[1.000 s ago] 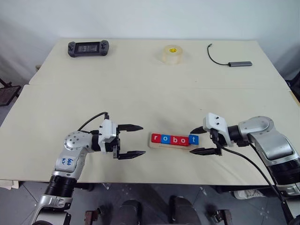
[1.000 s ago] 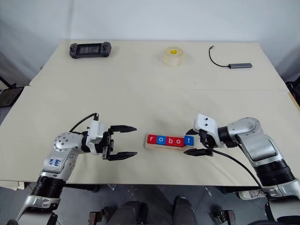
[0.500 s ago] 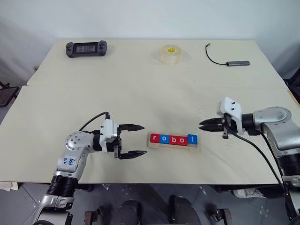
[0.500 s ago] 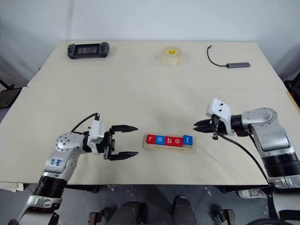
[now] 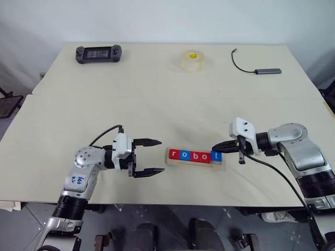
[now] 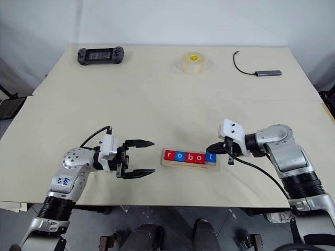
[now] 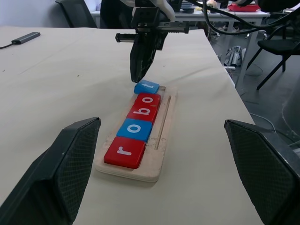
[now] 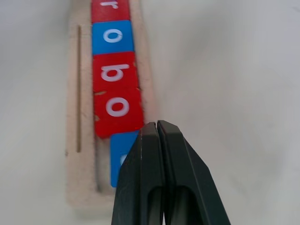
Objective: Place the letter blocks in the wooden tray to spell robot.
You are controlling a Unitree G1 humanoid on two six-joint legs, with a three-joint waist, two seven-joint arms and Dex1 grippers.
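The wooden tray [image 5: 194, 164] lies near the table's front edge, between my two grippers. Five letter blocks sit in it and read r [image 5: 174, 154], o [image 5: 183, 155], b [image 5: 193, 155], o [image 5: 204, 156], t [image 5: 215, 156]. The blue t block [image 7: 146, 86] sits a little out of line with the others. My right gripper [image 5: 214, 148] is shut and empty, its tip at the far edge of the t block, which it partly hides in the right wrist view [image 8: 121, 154]. My left gripper [image 5: 156, 156] stands open and empty just left of the tray.
At the table's far side lie a black game controller [image 5: 99, 53], a roll of tape [image 5: 192, 60] and a cable with a grey hub [image 5: 267, 70]. A seam crosses the table's middle. The front edge is close in front of the tray.
My right gripper shut, drew away from the tray to the right, then came back to the t block's end. The left arm and the blocks stayed put.
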